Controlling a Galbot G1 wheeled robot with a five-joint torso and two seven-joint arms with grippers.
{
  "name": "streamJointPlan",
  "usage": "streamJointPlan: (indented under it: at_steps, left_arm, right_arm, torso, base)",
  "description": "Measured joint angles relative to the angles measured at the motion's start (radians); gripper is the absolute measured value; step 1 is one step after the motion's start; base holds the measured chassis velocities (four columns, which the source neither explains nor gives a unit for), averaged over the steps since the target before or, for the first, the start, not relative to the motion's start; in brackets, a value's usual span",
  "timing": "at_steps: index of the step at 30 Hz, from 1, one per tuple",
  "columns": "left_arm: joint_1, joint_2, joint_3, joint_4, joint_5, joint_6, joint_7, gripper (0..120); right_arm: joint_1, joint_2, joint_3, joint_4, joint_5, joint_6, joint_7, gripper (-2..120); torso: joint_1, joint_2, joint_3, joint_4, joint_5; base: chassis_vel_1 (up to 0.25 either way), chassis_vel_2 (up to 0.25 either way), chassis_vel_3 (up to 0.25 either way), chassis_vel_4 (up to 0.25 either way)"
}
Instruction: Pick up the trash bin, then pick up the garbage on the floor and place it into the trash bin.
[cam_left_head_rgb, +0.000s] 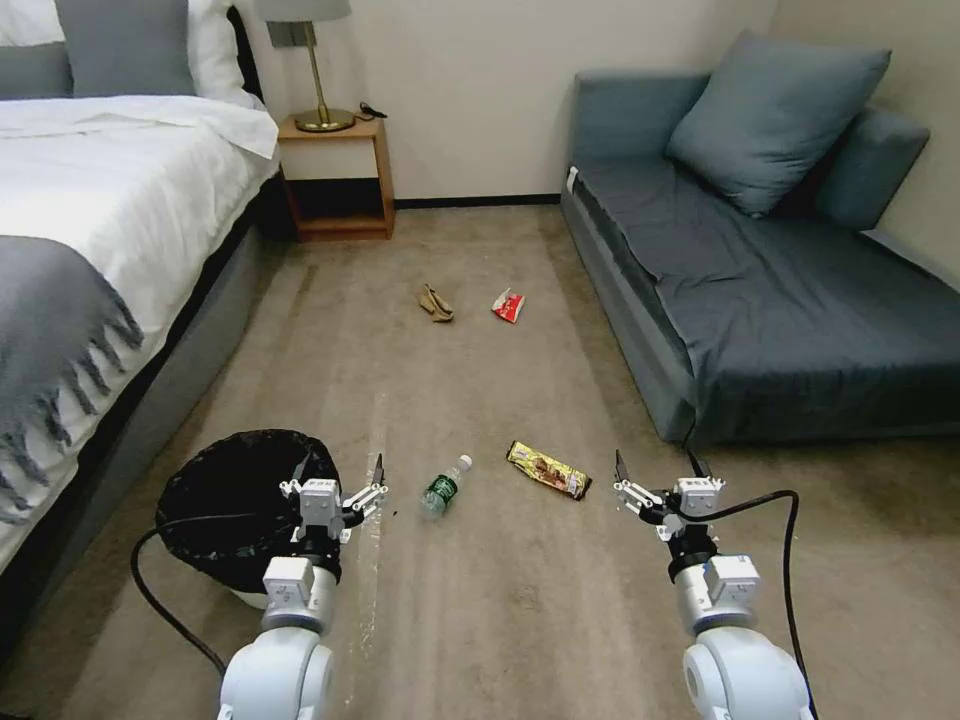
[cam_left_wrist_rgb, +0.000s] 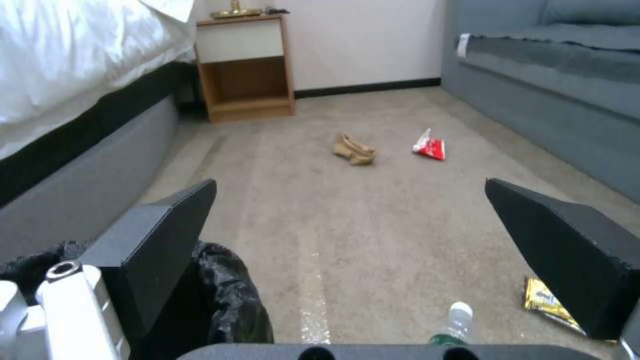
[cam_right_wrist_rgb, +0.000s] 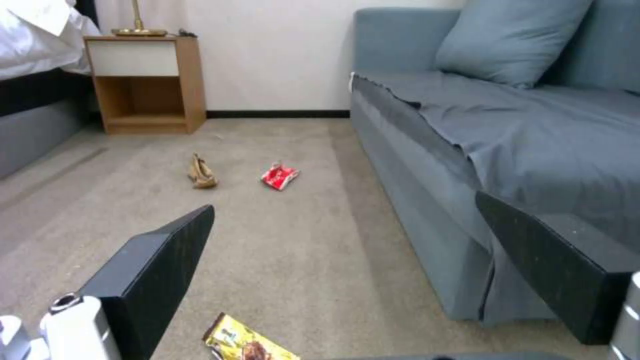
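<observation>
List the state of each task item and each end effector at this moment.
trash bin: upright on the carpet, bag-lined, not gripped.
bottle: lying on its side.
snack wrapper: flat on the carpet.
tan scrap: crumpled.
red-and-white wrapper: on the carpet.
left end effector: open, over the bin's rim.
right end effector: open, empty.

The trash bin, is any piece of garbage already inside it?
No: the trash bin holds only its black bag, and all four pieces lie on the carpet.

Open carpet lane runs between bed and sofa.
</observation>
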Motion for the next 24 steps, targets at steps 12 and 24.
streamJointPlan:
  at_steps: [12, 24]
  left_arm:
    - [0.000, 0.000, 0.000, 0.000, 0.000, 0.000, 0.000, 100]
    - [0.000, 0.000, 0.000, 0.000, 0.000, 0.000, 0.000, 100]
  right_arm:
    - [0.000, 0.000, 0.000, 0.000, 0.000, 0.000, 0.000, 100]
    - [0.000, 0.000, 0.000, 0.000, 0.000, 0.000, 0.000, 100]
  torso:
    - [0.000, 0.000, 0.000, 0.0000, 0.0000]
    - [0.000, 0.000, 0.000, 0.0000, 0.0000]
  base:
    - [0.000, 0.000, 0.000, 0.000]
    - [0.000, 0.000, 0.000, 0.000]
